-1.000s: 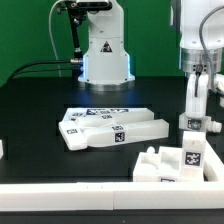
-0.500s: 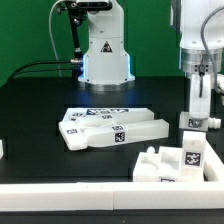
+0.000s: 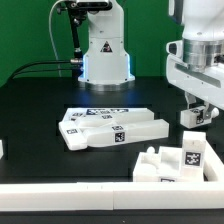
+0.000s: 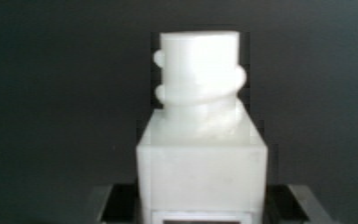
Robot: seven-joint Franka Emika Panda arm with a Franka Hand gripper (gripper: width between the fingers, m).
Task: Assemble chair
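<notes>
**Item 1. My gripper** (image 3: 200, 106): closed on a white chair piece (image 3: 197, 116), over the part of the black table (image 3: 40, 110) toward the exterior view's right edge. In the wrist view my dark fingers (image 4: 286, 200) flank the piece's square block end, and a rounded post runs from that end away from the camera.

**Item 2. Held chair piece:** it carries a black-and-white tag and sits tilted directly under my fingers. I cannot tell whether it clears the table.

**Item 3. Stepped chair block** (image 3: 168, 162): white and tagged, near the table's front edge toward the corner on the exterior view's right. It lies in front of my gripper and apart from it.

**Item 4. Group of chair parts** (image 3: 115, 130): flat panels and bars with tags, lying together at the table's middle. They are well apart from my gripper, toward the exterior view's left.

**Item 5. Marker board** (image 3: 100, 111): a flat tagged strip just behind that group.

**Item 6. White rail** (image 3: 70, 190): runs along the table's front edge.

**Item 7. Robot base** (image 3: 105, 55): at the table's back edge.
</notes>
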